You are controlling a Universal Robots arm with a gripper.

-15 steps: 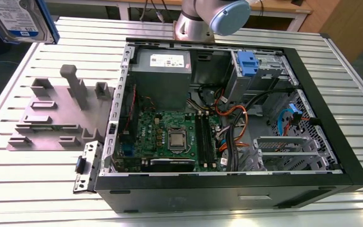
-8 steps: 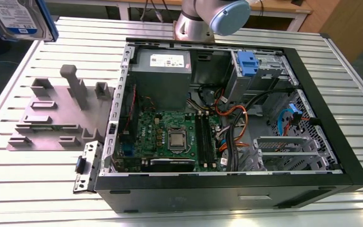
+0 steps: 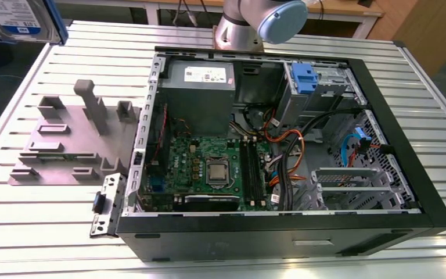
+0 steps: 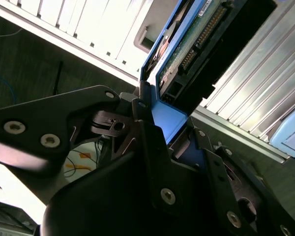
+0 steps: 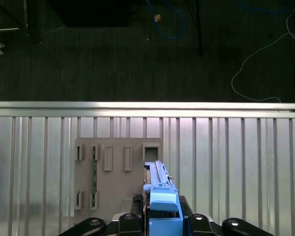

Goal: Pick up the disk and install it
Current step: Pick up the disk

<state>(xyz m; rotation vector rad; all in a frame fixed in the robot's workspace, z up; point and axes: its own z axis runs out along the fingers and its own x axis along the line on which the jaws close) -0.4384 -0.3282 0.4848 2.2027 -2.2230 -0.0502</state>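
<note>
Disk (image 3: 20, 20), the flat silver-metal hard drive with a white-and-blue label and blue plastic carrier frame, is up in the air and gripped.
Black metal gripper (image 4: 167, 125) is pinched tight on the blue frame end, a finger on either side in both wrist views. It hangs high at the exterior view's left, well apart from the open black computer case (image 3: 285, 232) lying on the slatted aluminium table (image 3: 432, 104). The first wrist view has it edge-on over the flat grey slotted fixture plate (image 5: 113, 187).
</note>
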